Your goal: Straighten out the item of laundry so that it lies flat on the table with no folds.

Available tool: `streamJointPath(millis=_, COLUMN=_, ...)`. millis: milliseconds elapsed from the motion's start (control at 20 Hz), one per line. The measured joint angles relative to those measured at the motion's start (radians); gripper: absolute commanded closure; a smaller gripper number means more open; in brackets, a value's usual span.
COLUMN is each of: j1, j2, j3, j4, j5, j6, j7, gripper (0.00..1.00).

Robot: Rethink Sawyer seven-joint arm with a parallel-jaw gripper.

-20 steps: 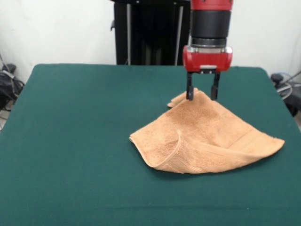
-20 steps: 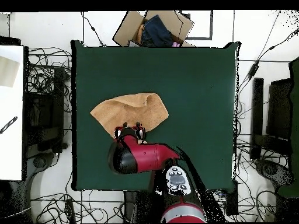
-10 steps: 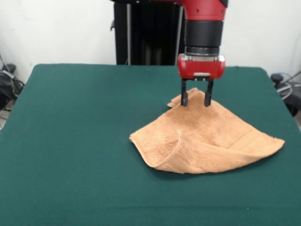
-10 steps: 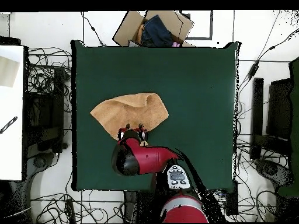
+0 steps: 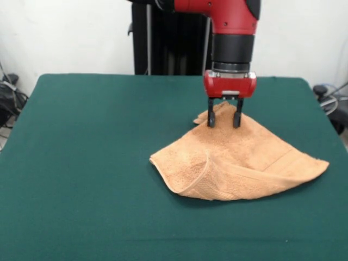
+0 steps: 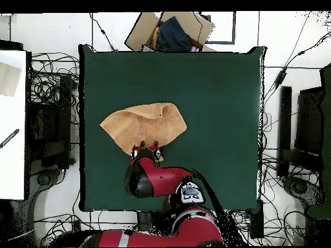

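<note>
I see one container: an open cardboard box (image 6: 169,30) on the floor just past the table's (image 5: 87,163) edge in the overhead view, holding dark cloth. On the green top lies one towel (image 5: 239,157), peach-orange and crumpled, with a fold standing up along its front edge; it sits toward the right side in my front view. My one gripper (image 5: 222,120) hangs over the towel's far corner, fingers spread wide, tips at the cloth, gripping nothing.
</note>
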Motion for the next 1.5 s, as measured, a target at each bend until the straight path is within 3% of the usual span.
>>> streamJointPath(millis=800, j1=0.012, j2=0.137, j3=-0.009, j4=-0.043, j5=0.0, j6=-0.125, j7=0.0, gripper=0.0)
streamJointPath(millis=1500, j1=-0.005, j2=0.138, j3=-0.002, j4=-0.047, j5=-0.017, j6=-0.125, j7=0.0, gripper=0.0)
